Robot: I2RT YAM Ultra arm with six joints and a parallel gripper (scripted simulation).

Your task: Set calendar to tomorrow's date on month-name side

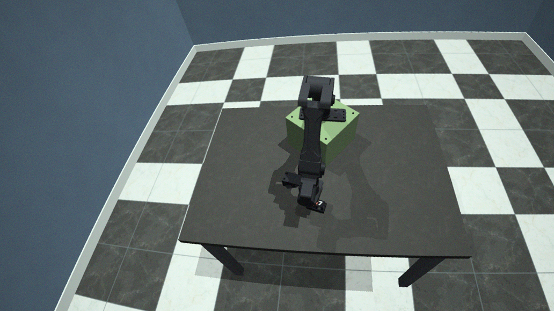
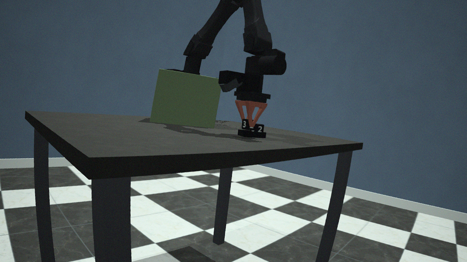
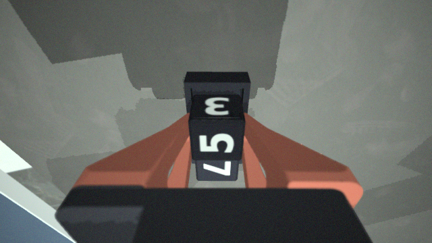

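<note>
My gripper points straight down over the small black tray and is shut on a black cube. That cube shows 5 on top and 3 on one side. It sits a little higher than the other cube, which stands in the tray with 7 on top and 2 on one side. The held cube partly covers that one in the wrist view. I cannot see the month's name in any view.
The arm's green base block stands at the back of the dark table, well behind the tray. The tray stands toward the table's front, a little left of its middle.
</note>
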